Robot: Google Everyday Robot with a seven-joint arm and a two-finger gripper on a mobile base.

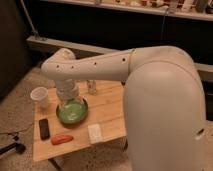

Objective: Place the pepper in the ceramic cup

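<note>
The red-orange pepper (pixel 61 139) lies on its side near the front edge of the wooden table (pixel 109 107). At the table's left rear corner stands the off-white ceramic cup (pixel 40 96), upright and with nothing showing inside. My gripper (pixel 68 106) hangs from the white arm above the green bowl (pixel 72 114), between the cup and the table's middle. It points down, open, with nothing between its fingers. The pepper lies a little in front of and below the gripper, and the cup stands just left of it.
A black rectangular device (pixel 44 128) lies left of the pepper. A small white flat object (pixel 94 132) lies to the pepper's right. A clear glass jar (pixel 91 87) stands at the back of the table. My bulky white arm covers the right side.
</note>
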